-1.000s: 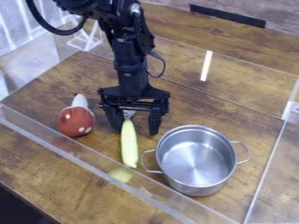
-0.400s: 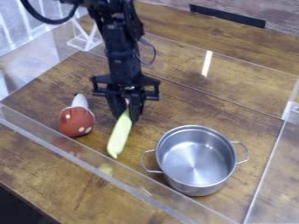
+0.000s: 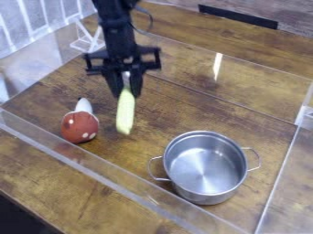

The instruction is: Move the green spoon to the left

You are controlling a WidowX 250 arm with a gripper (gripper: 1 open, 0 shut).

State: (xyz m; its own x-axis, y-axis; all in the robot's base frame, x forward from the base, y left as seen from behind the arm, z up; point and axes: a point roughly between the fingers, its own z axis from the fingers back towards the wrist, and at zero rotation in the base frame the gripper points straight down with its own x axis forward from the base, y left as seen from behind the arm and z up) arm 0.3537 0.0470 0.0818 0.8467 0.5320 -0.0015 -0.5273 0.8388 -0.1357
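The green spoon (image 3: 124, 111) hangs nearly upright in the air above the wooden table, its pale yellow-green handle pointing down. My gripper (image 3: 126, 90) is shut on its upper end, so the silver bowl is hidden between the fingers. The spoon is clear of the table surface and sits left of and behind the steel pot.
A shiny steel pot (image 3: 207, 164) stands at the front right. A red-brown rounded toy with a white stem (image 3: 80, 125) lies at the left, close to the hanging spoon. A clear plastic wall (image 3: 110, 178) borders the front of the work area.
The gripper closed on the spoon, which lay on the table, then lifted it and carried it up and to the left.
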